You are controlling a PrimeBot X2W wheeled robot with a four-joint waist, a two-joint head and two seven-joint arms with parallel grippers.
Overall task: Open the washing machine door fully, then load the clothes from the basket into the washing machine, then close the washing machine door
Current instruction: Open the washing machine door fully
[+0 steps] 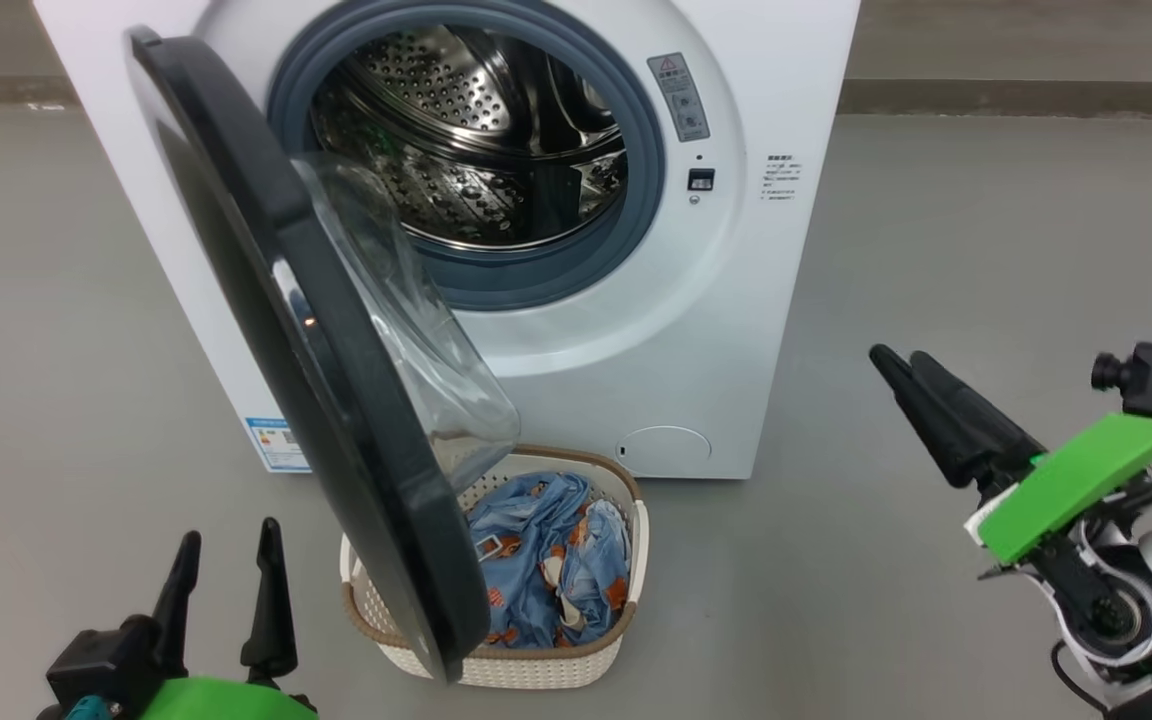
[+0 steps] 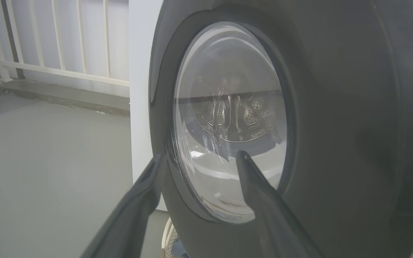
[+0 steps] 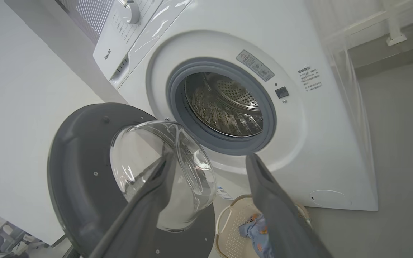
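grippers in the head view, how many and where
2. The left gripper is at the lower left, beside the open door; the right gripper is at the right, above the floor, clear of the washing machine. Both are open, holding nothing.

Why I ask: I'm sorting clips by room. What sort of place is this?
Probably a laundry corner or a mock-up: a white washing machine with its door open stands on a bare grey floor, a basket of clothes in front, a white railing behind.
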